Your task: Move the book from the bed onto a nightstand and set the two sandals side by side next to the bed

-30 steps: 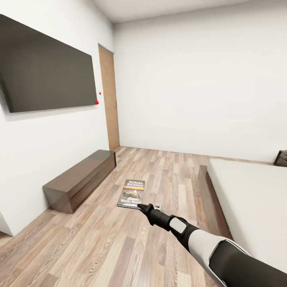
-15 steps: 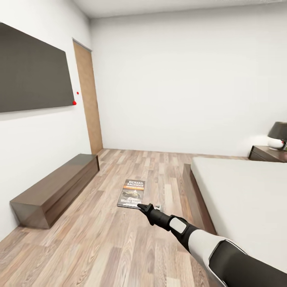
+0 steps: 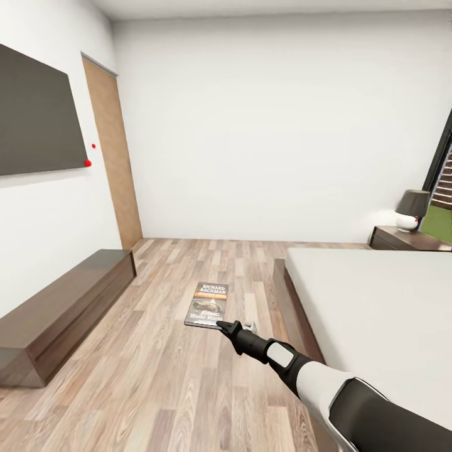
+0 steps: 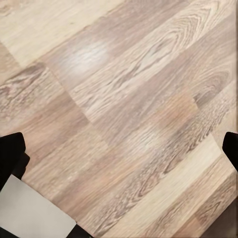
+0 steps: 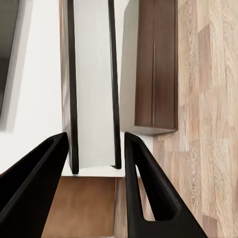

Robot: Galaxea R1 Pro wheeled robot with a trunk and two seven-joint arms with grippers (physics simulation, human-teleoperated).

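Note:
My right gripper (image 3: 221, 324) is shut on the near edge of the book (image 3: 210, 304), a dark paperback with "RICHARD BACHMAN" in white, held out flat above the wood floor. In the right wrist view the book (image 5: 91, 84) stands edge-on between the two black fingers (image 5: 148, 188). The bed (image 3: 376, 295), with a grey mattress on a dark frame, lies to the right of my arm. A dark nightstand (image 3: 402, 238) stands past the bed's far corner. My left gripper (image 4: 119, 148) hangs open over bare floor planks. The sandals are out of view.
A long low dark cabinet (image 3: 56, 307) runs along the left wall under a wall screen (image 3: 31, 119). A wooden door (image 3: 113, 157) is in the far left corner. A lamp (image 3: 411, 210) sits on the nightstand, beside a black-framed window (image 3: 442, 182).
The view has swung right: door, screen and low cabinet slid left, and the nightstand, lamp and window came into sight. My right arm and the book keep the same place in the picture.

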